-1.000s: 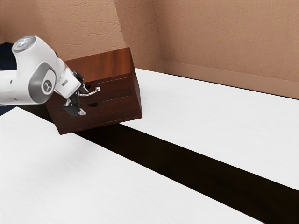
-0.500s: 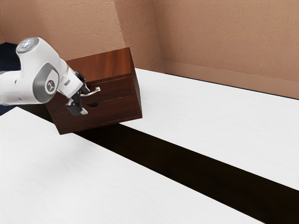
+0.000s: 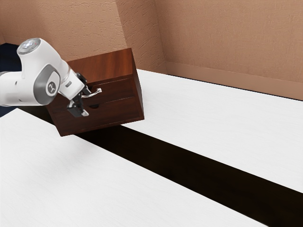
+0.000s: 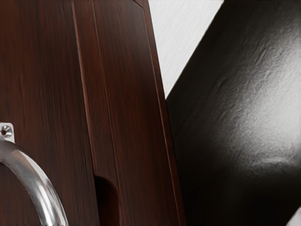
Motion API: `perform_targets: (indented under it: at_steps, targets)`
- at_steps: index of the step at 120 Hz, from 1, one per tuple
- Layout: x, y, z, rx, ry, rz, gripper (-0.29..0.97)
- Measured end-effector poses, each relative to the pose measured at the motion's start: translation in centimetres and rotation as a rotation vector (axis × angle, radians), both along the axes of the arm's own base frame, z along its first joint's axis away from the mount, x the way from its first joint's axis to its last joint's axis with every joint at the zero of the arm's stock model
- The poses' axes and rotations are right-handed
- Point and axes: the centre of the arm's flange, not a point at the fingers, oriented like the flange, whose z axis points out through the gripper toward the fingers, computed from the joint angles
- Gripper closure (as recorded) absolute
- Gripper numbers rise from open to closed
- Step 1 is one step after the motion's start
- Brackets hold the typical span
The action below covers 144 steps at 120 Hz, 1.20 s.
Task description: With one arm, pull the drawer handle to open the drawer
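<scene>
Barely shifted since half a second ago, the hand (image 3: 78, 100) hangs at the nine o'clock end of the drawer handle (image 3: 91, 92), fingers spread wide; the drawer (image 3: 113, 90) sits flush.

Corner blocked by dark brown wooden drawer box (image 3: 116, 101); white tabletop (image 3: 222, 118) toward exterior view's right lies free (black gap (image 3: 189, 165) crosses it).

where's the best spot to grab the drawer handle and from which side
Take the handle at the middle of its curved metal bar, coming straight at the drawer front. The bar bows out from the wood and is fixed at its ends, so its middle likely stands clear enough for fingers to close across it.
</scene>
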Motion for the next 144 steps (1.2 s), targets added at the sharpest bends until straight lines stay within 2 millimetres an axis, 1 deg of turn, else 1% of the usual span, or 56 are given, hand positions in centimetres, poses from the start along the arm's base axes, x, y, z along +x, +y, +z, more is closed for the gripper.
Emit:
perform_targets:
  at_steps: [16,32,43,56,68,76,80,93,102,112,136,144]
  targets:
    - [-0.5,0.1,0.6,0.001,-0.007,0.011,0.11]
    - [-1.3,-0.6,1.3,0.006,-0.008,0.013,0.17]
    - [-1.6,-1.0,1.3,0.004,-0.006,0.017,0.17]
    - [-1.7,-1.2,1.3,0.001,-0.005,0.023,0.22]
    - [-2.5,-1.9,1.9,0.007,-0.006,0.027,0.29]
    - [-2.8,-2.3,2.2,0.009,-0.007,0.030,0.29]
    - [-2.9,-2.5,2.0,0.007,-0.003,0.032,0.28]
    - [-3.1,-3.0,1.6,0.002,0.003,0.033,0.17]
    - [-3.2,-3.3,1.7,0.001,0.005,0.035,0.12]
    - [-4.0,-3.8,1.4,0.001,0.014,0.042,0.09]
    - [-5.0,-4.7,1.5,0.001,0.017,0.054,0.06]
    - [-5.3,-5.0,1.2,-0.001,0.023,0.057,0.05]
